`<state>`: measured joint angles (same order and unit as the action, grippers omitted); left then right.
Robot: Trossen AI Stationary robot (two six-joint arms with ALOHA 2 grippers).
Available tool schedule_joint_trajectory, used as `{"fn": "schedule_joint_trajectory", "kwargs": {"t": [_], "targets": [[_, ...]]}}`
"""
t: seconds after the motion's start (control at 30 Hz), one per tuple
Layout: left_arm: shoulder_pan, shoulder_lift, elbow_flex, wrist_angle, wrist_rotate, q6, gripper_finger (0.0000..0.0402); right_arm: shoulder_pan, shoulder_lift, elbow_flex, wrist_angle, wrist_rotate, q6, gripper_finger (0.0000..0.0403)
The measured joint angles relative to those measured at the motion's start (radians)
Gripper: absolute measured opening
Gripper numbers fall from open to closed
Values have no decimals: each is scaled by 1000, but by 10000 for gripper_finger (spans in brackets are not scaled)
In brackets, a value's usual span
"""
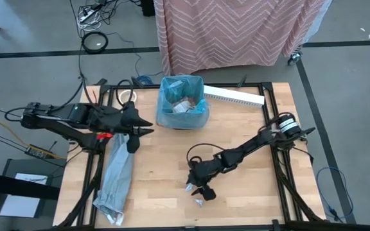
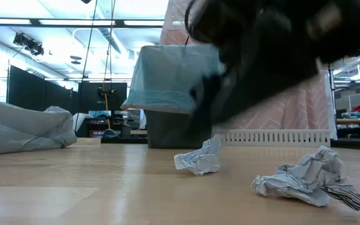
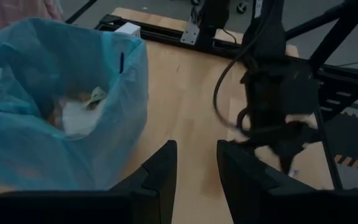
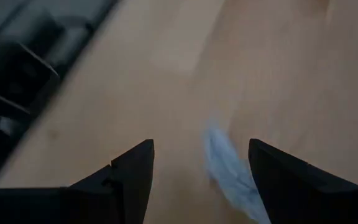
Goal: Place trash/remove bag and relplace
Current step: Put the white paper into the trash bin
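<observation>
The bag (image 1: 182, 102), bright blue, lines the small dark bin (image 2: 167, 128) at the table's far middle, with crumpled trash (image 3: 79, 112) inside it. Two white trash scraps (image 2: 199, 159) (image 2: 305, 178) lie on the wood near the front. My right gripper (image 4: 201, 149) hangs open just above one scrap (image 4: 229, 171), a finger on either side of it; in the high view it (image 1: 196, 187) is low over the table's near middle. My left gripper (image 3: 196, 149) is open with nothing between its fingers, raised to the left of the bin (image 1: 148, 126).
A pale grey plastic bag (image 1: 116, 176) lies slack along the table's left side. A white perforated strip (image 1: 236, 96) lies at the back right. A pink patterned cloth (image 1: 236, 32) hangs beyond the far edge. Bare wood spreads across the front right.
</observation>
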<state>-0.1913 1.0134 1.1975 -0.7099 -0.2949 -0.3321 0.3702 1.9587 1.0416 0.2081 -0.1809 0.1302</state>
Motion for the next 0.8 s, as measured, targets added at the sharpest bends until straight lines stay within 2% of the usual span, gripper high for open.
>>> {"fn": "schedule_joint_trajectory", "kwargs": {"t": [0.17, 0.27, 0.37, 0.5, 0.53, 0.67, 0.8], "targets": [[-2, 0, -25, 26, -6, -13, 121, 7, 62, 6, 22, 14, 22, 240], [-2, 0, -25, 34, -8, -16, 121, 9, 66, 6, 22, 58, 31, 215], [-2, 0, -25, 48, -25, -17, 121, 8, 55, 4, 8, 90, 34, 151], [-2, 0, -25, 66, -27, -18, 121, 6, 34, 1, -19, 128, 60, 29], [-2, 0, -25, 69, -27, -18, 121, 6, 28, 0, -24, 139, 69, 18], [-2, 0, -25, 71, -28, -36, 121, 6, -17, 0, -37, 169, 113, 15], [-2, -8, -25, 72, -41, -70, 121, -9, -119, 31, -154, 197, 108, 7]]}}
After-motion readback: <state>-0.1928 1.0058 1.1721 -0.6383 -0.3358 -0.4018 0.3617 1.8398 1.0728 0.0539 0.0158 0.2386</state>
